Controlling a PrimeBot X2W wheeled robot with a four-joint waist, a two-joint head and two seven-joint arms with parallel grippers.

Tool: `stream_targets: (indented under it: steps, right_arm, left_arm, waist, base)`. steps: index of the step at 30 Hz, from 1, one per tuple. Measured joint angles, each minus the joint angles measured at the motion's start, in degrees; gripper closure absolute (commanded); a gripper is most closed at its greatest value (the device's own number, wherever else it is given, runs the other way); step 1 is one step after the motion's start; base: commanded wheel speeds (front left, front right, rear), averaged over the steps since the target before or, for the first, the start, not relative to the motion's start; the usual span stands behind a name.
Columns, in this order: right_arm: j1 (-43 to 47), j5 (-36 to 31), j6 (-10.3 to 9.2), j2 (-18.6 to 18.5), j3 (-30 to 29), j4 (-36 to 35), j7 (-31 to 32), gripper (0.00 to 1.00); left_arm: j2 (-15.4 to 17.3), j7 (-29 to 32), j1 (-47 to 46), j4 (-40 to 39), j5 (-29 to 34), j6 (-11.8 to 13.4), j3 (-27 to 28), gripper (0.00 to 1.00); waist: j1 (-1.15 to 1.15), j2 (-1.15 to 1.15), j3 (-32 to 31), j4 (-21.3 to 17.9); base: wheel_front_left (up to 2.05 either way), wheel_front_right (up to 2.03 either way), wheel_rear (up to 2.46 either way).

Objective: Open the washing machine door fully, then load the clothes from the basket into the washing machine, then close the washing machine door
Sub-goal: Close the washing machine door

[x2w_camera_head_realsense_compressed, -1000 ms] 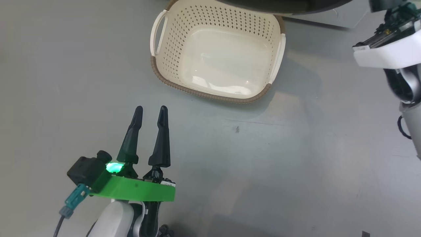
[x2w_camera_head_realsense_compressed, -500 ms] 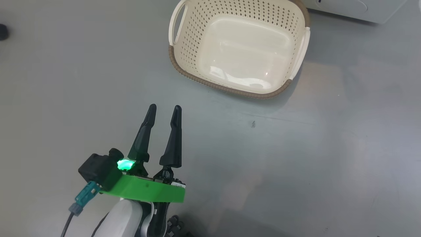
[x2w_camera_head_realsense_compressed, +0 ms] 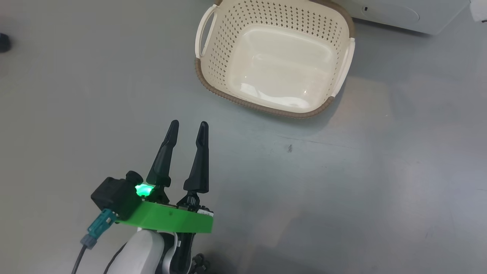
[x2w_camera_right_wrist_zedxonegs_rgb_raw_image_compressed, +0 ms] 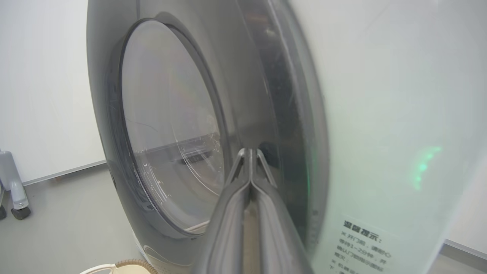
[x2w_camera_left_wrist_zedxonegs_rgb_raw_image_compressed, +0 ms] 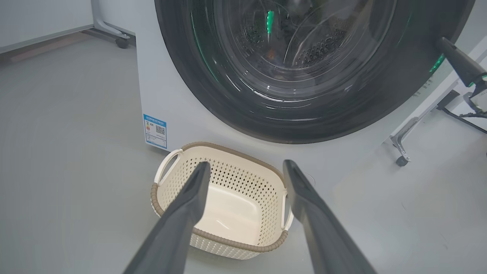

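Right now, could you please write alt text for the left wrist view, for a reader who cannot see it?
An empty cream basket stands on the grey floor before the white washing machine, below its round black-rimmed glass door. The left hand, open, frames the basket.

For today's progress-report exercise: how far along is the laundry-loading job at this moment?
Done: the basket is empty, and the door lies flat against the washing machine, apparently shut. In hand: the right gripper, shut, has its tips at the door's rim, perhaps pressing it home. The left gripper hangs open, idle. Left: at most latching the door; the clothes cannot be made out through the glass.
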Motion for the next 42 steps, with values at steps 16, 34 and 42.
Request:
stream_targets:
  steps: [16, 34, 42]
  right_arm:
    - [3.6, 1.9, -0.48, 6.0, 0.8, -2.7, 0.1, 0.22]
    - [20.8, 1.5, -0.48, 10.5, -1.4, -9.2, 0.1, 0.0]
    - [30.1, 1.5, -0.48, 12.9, -5.2, -10.7, 0.2, 0.0]
  left_arm:
    - [0.0, 0.0, -0.8, 4.4, 3.9, 0.0, 4.2, 0.0]
    - [0.0, 0.0, 1.1, 11.2, 7.8, 0.5, 11.3, 0.0]
    - [0.0, 0.0, 4.3, 13.4, 9.1, 0.5, 13.2, 0.0]
  waist:
    - [0.0, 0.0, -3.7, -5.7]
    - [0.0, 0.0, -12.1, -15.1]
    - [0.0, 0.0, -17.5, -17.6]
  base:
    - [0.0, 0.0, 0.0]
    - [0.0, 0.0, 0.0]
    - [0.0, 0.0, 0.0]
